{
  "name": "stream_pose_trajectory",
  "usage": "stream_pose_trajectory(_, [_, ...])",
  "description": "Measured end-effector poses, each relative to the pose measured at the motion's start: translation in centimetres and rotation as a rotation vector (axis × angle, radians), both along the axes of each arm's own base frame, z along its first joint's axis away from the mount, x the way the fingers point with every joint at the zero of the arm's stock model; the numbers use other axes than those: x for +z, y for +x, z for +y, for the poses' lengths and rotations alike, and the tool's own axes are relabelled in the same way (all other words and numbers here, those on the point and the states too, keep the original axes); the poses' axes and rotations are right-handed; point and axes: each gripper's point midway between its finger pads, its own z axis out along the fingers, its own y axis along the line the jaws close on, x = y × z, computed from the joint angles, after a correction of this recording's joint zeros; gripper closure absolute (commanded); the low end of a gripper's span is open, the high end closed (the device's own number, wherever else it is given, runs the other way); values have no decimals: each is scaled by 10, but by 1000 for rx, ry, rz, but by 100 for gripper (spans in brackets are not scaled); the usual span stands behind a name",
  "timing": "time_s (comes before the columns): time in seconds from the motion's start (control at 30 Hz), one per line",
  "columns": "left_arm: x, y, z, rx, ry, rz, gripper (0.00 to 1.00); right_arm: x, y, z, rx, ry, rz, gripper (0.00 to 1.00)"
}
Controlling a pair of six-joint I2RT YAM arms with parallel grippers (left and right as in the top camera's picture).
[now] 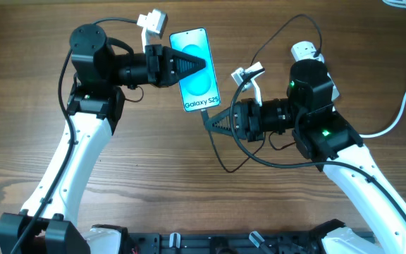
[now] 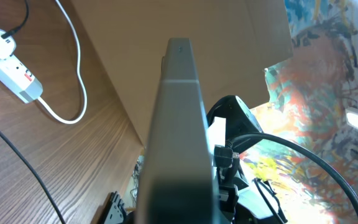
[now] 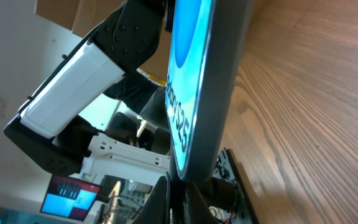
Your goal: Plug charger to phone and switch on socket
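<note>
My left gripper (image 1: pixel 187 65) is shut on the phone (image 1: pixel 197 70) and holds it up off the table, cyan screen facing up, text strip toward the right arm. The phone's grey edge stands in the middle of the left wrist view (image 2: pixel 176 124). My right gripper (image 1: pixel 214 120) is shut on the connector end of the charger, a thin black cable (image 1: pixel 218 151), right at the phone's lower end. In the right wrist view the closed fingers (image 3: pixel 179 186) meet the phone's bottom edge (image 3: pixel 204 81); the connector tip is hidden there. The white socket (image 2: pixel 8 59) lies on the table, seen in the left wrist and overhead views.
A thick white cord (image 2: pixel 73 74) loops from the socket across the wooden table; it also runs along the right side (image 1: pixel 400 106). A black cable (image 2: pixel 14 158) crosses the table. A brown board (image 2: pixel 185 25) stands behind.
</note>
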Motion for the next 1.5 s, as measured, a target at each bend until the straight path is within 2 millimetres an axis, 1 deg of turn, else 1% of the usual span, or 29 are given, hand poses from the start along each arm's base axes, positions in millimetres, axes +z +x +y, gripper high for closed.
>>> stream_pose_trajectory(0.13, [0, 1, 2, 6, 0, -3, 96, 2, 2, 2, -9, 5, -16, 95])
stream_pose_trajectory(0.27, [4, 2, 2, 9, -2, -16, 96, 6, 3, 3, -11, 19, -38, 96])
stream_pose_trajectory(0.87, [9, 3, 4, 10, -4, -29, 96, 11, 6, 4, -16, 41, -63, 96])
stream_pose_trajectory(0.9, [9, 3, 4, 10, -4, -29, 96, 11, 6, 4, -18, 41, -63, 88])
stream_pose_trajectory(0.97, [9, 3, 4, 11, -4, -29, 96, 11, 6, 4, -22, 40, -60, 37])
stream_pose_trajectory(1.0, [8, -2, 4, -19, -3, -25, 96, 13, 15, 4, -61, 42, -92, 18])
stream_pose_trajectory(1.07, [5, -16, -1, -92, -2, -12, 96, 17, 29, 1, -129, 38, -122, 4])
stream_pose_trajectory(1.1, [5, -20, -3, -117, -2, -11, 96, 17, 32, 0, -146, 35, -128, 2])
stream_pose_trajectory(1.2, [5, -28, -4, -159, -3, -11, 96, 15, 35, -1, -161, 29, -156, 2])
stream_pose_trajectory(1.23, [5, -29, -4, -167, -3, -11, 96, 14, 35, -1, -161, 26, -160, 3])
stream_pose_trajectory(1.27, [5, -30, -4, -172, -3, -11, 96, 12, 35, -1, -160, 17, -150, 7])
stream_pose_trajectory(1.3, [5, -30, -3, -175, -3, -12, 96, 9, 34, -1, -159, 10, -143, 16])
stream_pose_trajectory(1.4, [5, -31, -3, -179, -4, -25, 96, 6, 33, -2, -153, 0, -134, 28])
stream_pose_trajectory(1.43, [5, -31, -3, -181, -4, -28, 96, 5, 32, -2, -149, -1, -128, 36])
stream_pose_trajectory(1.47, [5, -32, -3, -183, -4, -29, 96, 5, 31, -1, -140, 2, -130, 50])
stream_pose_trajectory(1.5, [5, -32, -3, -182, -4, -34, 96, 6, 29, -1, -134, 4, -126, 56])
